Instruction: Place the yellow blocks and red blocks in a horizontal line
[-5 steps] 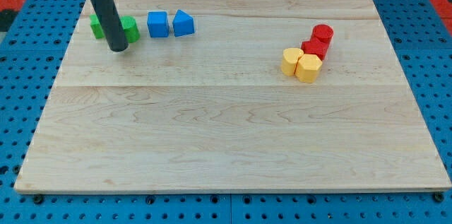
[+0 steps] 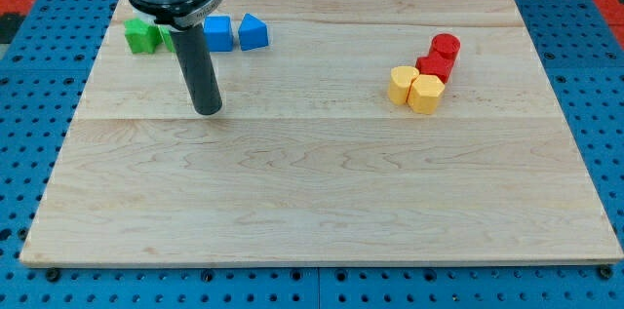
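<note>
Up and to the left of my tip sits a green block near the top-left corner of the pale wooden board; a second green block beside it is mostly hidden behind the dark rod, so its shape cannot be made out. Just above my tip and slightly to its right lie a blue cube-like block and a blue wedge-shaped block, close together. My tip itself rests on bare wood, touching no block; there is no gripper on this arm, only the rod.

Well to the right of my tip, the task's blocks sit clustered: a yellow rounded block touching a yellow hexagonal block, with a red block just behind them and a red cylinder at the cluster's upper right, forming a diagonal.
</note>
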`<state>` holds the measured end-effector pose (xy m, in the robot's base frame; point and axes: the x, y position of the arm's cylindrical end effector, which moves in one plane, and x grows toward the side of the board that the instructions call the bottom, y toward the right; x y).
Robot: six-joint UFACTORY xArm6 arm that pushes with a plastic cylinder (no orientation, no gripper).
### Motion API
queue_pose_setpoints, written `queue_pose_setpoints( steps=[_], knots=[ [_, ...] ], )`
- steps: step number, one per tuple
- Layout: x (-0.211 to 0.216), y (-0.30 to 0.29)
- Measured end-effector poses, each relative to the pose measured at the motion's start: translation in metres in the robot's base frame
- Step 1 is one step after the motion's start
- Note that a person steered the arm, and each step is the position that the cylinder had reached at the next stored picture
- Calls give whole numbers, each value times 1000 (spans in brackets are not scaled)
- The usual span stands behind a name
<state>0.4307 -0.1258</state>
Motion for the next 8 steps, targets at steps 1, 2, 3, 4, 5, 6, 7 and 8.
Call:
queue_pose_setpoints(
  steps=[1,2,3,4,5,6,7,8],
  knots=[
    [0,2],
    [2,2],
    [32,14],
    [57,44],
    [62,168],
    [62,246],
    [51,276],
    [29,281]
  ],
)
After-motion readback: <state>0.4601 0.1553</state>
